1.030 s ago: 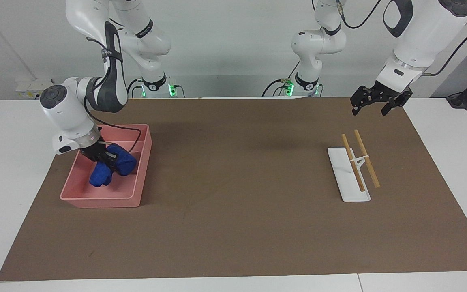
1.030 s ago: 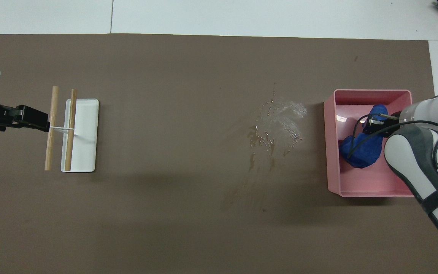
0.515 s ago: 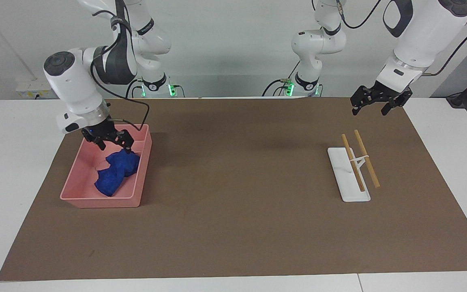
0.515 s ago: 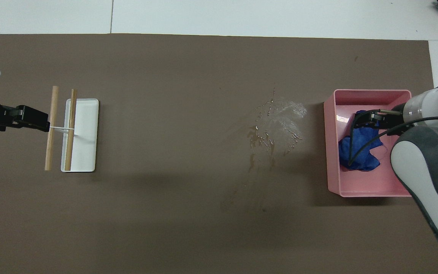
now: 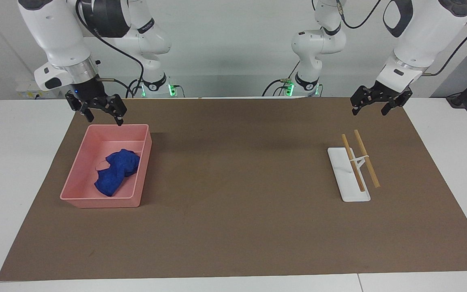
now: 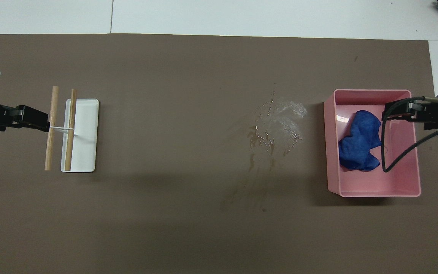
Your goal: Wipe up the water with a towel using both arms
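Note:
The blue towel lies bunched and free inside the pink tray. High over the tray hangs my right gripper, open and empty, well clear of the towel. A patch of water glistens on the brown mat beside the tray, toward the middle of the table. My left gripper waits open in the air over the mat, next to the white rack.
The white rack with two wooden sticks stands on the mat at the left arm's end. A black cable from the right wrist loops over the tray. The brown mat covers most of the table.
The right gripper opened and let go of the towel, which dropped into the tray. It then rose up and back toward its base. The left arm has not moved.

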You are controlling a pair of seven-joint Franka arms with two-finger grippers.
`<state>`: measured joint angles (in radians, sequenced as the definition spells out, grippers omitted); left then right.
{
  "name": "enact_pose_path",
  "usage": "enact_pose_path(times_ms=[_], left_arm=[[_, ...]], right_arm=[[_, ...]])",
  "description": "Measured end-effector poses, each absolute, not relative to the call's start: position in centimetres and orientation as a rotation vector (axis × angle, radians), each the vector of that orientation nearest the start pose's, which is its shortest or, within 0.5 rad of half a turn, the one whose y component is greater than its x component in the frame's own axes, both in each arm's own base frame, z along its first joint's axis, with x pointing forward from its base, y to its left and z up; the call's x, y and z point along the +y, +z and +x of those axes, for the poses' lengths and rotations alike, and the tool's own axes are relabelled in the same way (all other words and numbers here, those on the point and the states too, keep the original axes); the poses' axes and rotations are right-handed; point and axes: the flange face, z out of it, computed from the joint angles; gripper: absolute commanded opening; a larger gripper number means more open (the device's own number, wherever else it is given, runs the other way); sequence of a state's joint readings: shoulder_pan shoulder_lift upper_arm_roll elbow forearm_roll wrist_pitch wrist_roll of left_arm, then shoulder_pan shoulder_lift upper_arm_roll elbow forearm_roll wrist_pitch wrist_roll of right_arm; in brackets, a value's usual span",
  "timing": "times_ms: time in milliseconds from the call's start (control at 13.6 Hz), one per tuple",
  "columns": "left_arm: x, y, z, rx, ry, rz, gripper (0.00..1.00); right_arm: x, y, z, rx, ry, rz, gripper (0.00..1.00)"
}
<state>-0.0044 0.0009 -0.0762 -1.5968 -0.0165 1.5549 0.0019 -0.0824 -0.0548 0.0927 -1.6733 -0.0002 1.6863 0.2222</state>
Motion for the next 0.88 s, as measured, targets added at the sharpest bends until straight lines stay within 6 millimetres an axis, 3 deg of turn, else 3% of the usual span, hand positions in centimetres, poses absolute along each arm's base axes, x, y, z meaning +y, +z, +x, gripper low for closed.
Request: enact_pose_path(times_ms=[221, 515, 883], left_arm=[[-4.6, 61.0, 55.0, 0.130, 0.069, -3.153, 1.00], [-4.6, 61.0, 55.0, 0.130, 0.069, -3.153, 1.00], [-4.6, 61.0, 55.0, 0.130, 0.069, -3.153, 1.00]], right_arm=[[0.6, 64.3, 53.8, 0.334, -0.053, -3.126, 1.00], [0.0, 64.9, 53.3, 0.286, -0.004, -3.139, 1.00], [-0.3, 64.9, 54.2, 0.274, 0.050, -3.139, 1.00]])
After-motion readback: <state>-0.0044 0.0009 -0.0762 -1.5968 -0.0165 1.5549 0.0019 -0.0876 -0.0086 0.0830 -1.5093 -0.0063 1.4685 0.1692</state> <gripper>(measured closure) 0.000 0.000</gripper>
